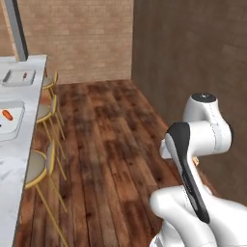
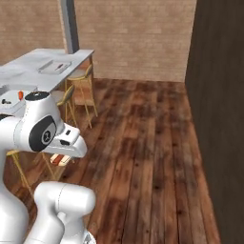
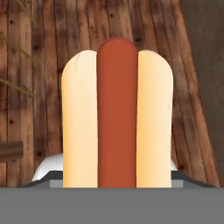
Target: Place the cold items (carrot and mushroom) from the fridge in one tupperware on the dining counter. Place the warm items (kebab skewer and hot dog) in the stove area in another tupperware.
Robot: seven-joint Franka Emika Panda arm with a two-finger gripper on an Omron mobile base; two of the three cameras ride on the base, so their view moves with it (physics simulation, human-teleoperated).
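Note:
The hot dog (image 3: 117, 118), a reddish sausage in a pale bun, stands close in the hand view, with wooden floor behind it. My gripper (image 2: 61, 155) is shut on it, and the bun hides the fingertips. In the right base view the hot dog (image 2: 58, 160) hangs under the hand, above the floor. On the dining counter (image 1: 19, 159) the near tupperware (image 1: 10, 126) holds the orange carrot (image 1: 7, 115). A tiny dark speck (image 2: 5, 101) beside it may be the mushroom. The far tupperware (image 1: 19, 77) holds the kebab skewer (image 1: 24, 75). The fridge is out of view.
Several round stools (image 1: 41, 164) on thin gold legs line the counter's edge. A grey column (image 1: 17, 29) rises at the counter's far end. A dark wall (image 1: 193, 48) runs along the right, a brick wall behind. Wide wooden floor (image 1: 106, 144) lies between.

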